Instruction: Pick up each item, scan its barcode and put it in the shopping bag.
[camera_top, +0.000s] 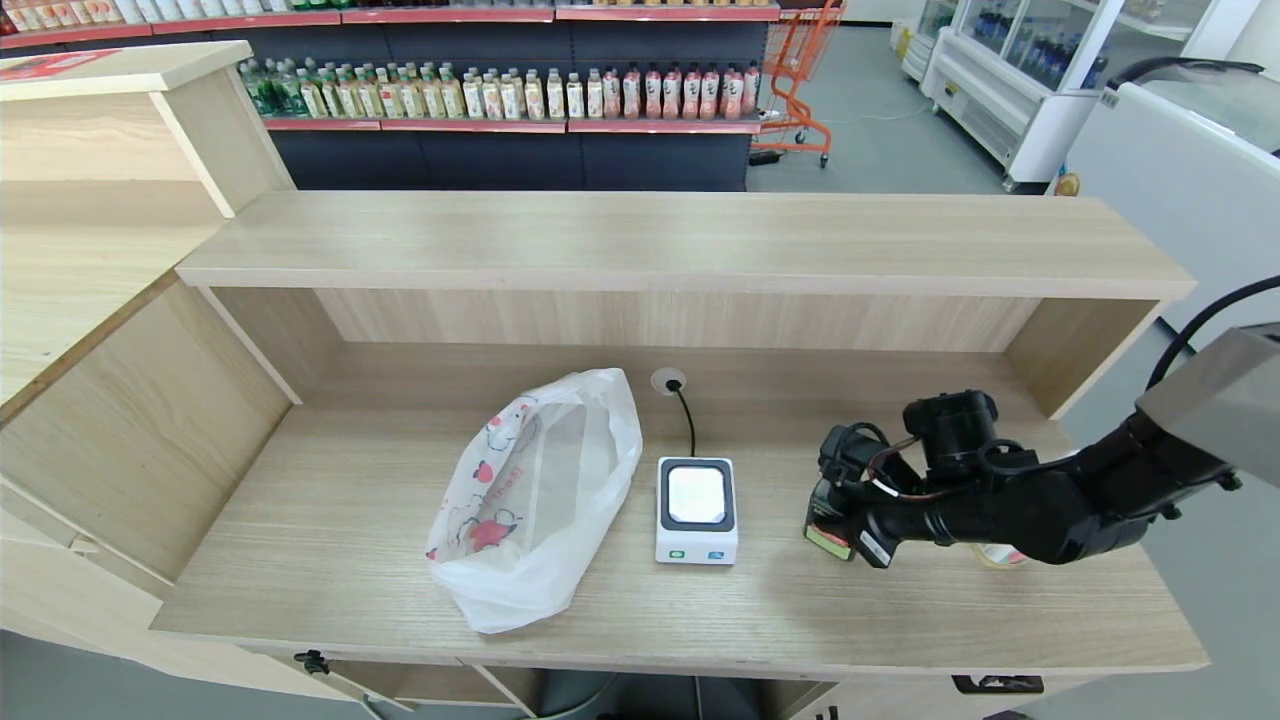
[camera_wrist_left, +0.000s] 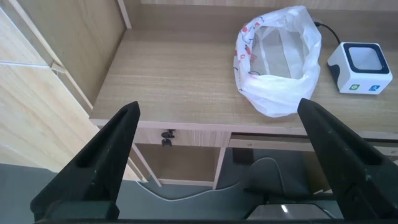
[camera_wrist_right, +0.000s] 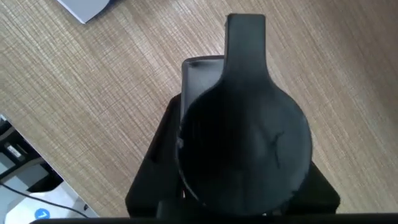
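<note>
Right claw (camera_top: 832, 522) is low over the right part of the desk (camera_top: 330, 560), at a small item (camera_top: 826, 541) with a red and green label. Whether it is closed on the item I cannot tell. Left claw (camera_wrist_left: 219, 107) hangs before the desk's front edge, spread wide and empty. Near the middle lies the shopping bag (camera_top: 540, 490), slack, with the scanner (camera_top: 696, 510) just beside it — between bag and item. To do this step well, I think the grip must be firm before lifting, and the barcode should face the scanner's window — not hidden by the claw.
</note>
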